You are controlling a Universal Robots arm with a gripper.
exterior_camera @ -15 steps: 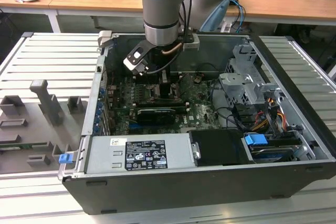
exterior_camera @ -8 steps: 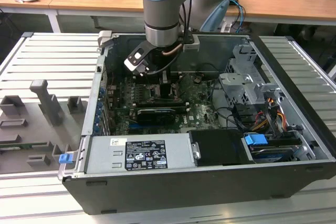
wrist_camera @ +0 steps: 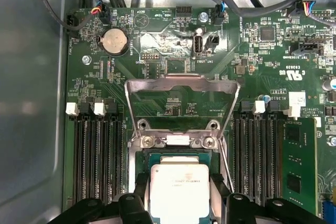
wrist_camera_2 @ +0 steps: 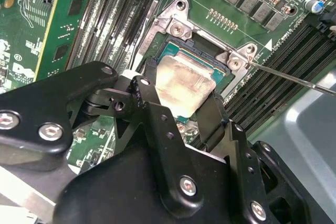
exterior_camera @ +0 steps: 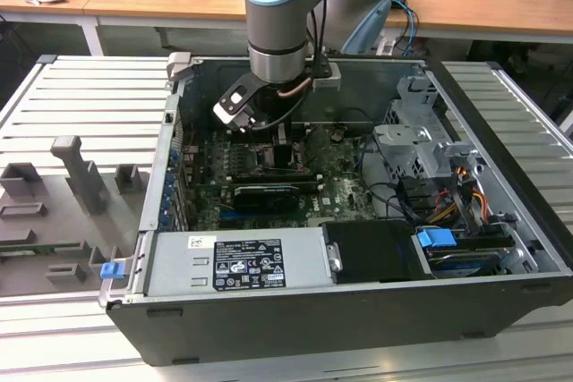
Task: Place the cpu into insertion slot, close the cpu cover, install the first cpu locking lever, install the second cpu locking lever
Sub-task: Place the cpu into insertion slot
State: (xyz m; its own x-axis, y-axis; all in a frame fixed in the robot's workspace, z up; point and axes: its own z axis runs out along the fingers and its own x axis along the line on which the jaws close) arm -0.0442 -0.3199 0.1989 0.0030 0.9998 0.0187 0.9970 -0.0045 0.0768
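First wrist view: the cpu [wrist_camera: 180, 192] is a flat, nearly square chip with a dull silver-grey top, faint print and a teal-green border. It lies face up, with no long axis standing out and its edges parallel to the silver rim of the insertion slot [wrist_camera_2: 207, 51], where it sits. Whether it is fully seated I cannot tell. The gripper [wrist_camera: 180, 196] is open around the chip, one black finger [wrist_camera_2: 149, 90] beside each of two opposite sides. One cpu cover [wrist_camera: 181, 81] stands swung open at the hinge. One thin locking lever [wrist_camera_2: 294, 80] juts out. Two banks of memory slots [wrist_camera: 97, 156] flank the socket.
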